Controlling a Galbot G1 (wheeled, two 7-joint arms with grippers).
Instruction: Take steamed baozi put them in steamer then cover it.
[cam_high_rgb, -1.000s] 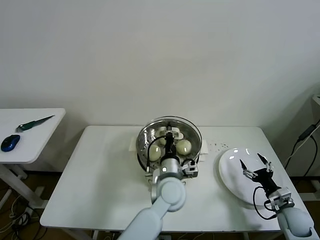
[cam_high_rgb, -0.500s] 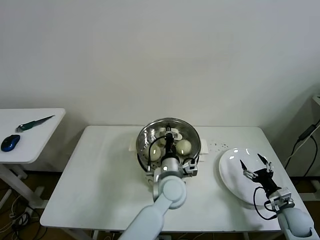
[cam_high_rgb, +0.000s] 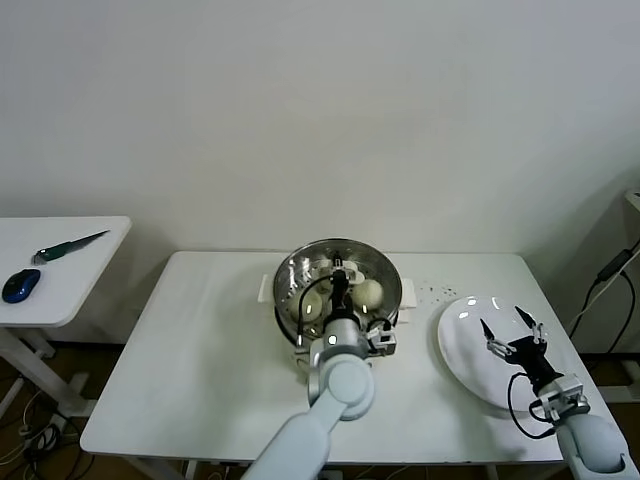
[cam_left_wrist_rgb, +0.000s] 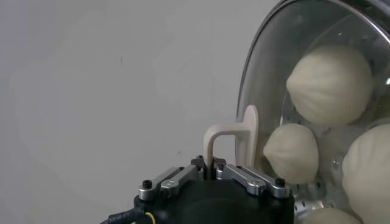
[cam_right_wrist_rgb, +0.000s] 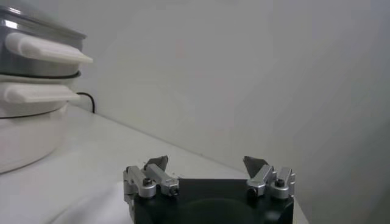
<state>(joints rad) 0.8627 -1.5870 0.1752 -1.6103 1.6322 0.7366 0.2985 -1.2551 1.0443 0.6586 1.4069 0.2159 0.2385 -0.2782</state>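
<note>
White table (cam_high_rgb: 200, 370) (plain wall (cam_high_rgb: 320, 110) behind)

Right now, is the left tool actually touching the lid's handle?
Touching. The left wrist view shows the left tool shut on the white bar handle of the glass lid, the handle rising straight from between its fingertips.

Bright, even light; glare spots on the plate (cam_high_rgb: 470, 330).

**White table, side table beside it**

Carrying, on the main white table (cam_high_rgb: 200, 370), the steamer (cam_high_rgb: 340, 300) near the back middle and a flat white plate (cam_high_rgb: 470, 350) toward the right. On the smaller side table (cam_high_rgb: 60, 290) at left, a blue mouse (cam_high_rgb: 20, 285) and a green-handled tool (cam_high_rgb: 68, 245).
</note>
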